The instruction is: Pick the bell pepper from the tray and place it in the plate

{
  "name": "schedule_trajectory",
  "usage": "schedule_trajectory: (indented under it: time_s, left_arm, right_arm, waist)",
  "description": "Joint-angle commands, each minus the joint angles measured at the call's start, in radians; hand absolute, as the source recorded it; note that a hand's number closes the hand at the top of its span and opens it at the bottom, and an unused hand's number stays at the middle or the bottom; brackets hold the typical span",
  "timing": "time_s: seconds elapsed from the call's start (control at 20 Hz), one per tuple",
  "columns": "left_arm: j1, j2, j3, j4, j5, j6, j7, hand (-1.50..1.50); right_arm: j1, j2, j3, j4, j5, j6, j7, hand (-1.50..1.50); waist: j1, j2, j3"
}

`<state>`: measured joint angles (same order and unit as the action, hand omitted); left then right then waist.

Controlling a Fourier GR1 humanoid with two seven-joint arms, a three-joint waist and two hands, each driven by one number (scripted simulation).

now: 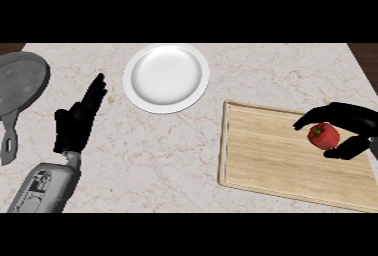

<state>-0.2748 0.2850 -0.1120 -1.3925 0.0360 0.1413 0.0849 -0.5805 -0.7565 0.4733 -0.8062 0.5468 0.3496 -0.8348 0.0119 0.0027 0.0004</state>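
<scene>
Bell pepper [323, 136] in plain view in curled right robot hand [348, 125] above tray [280, 160].

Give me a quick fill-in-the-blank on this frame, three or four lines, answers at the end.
1. The right hand curls round the red ____.
2. The white plate holds ____.
3. The left hand is ____, fingers straight.
4. The grey pan lies at the counter's ____ edge.

Missing words: bell pepper; nothing; open; left

Red bell pepper [323, 136], white plate [166, 77], pale wooden tray [273, 160], grey pan [18, 82]
</scene>
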Motion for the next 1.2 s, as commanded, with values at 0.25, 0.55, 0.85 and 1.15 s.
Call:
schedule_trajectory:
  time_s: [0.25,0.55,0.85,1.15]
  left_arm:
    - [0.004,0.017,0.042,-0.040,-0.020,-0.035,0.038,0.00]
    - [-0.001,-0.016,0.025,-0.009,-0.033,-0.016,0.018,0.00]
    - [0.027,0.009,0.060,0.003,-0.015,-0.029,-0.006,0.00]
    - [0.016,-0.006,0.050,-0.013,-0.025,-0.016,0.031,0.00]
  right_arm:
    - [-0.048,0.042,-0.079,0.080,0.022,0.041,-0.125,1.50]
    - [-0.043,0.197,-0.167,0.153,0.034,-0.169,0.513,1.50]
    - [-0.095,0.291,-0.237,0.098,0.066,-0.382,0.956,1.50]
    - [-0.174,0.363,-0.226,-0.186,0.151,-0.590,1.122,1.50]
  waist:
    - [-0.004,-0.002,0.000]
    - [-0.021,-0.008,-0.004]
    - [-0.031,-0.021,-0.006]
    - [-0.046,-0.027,-0.003]
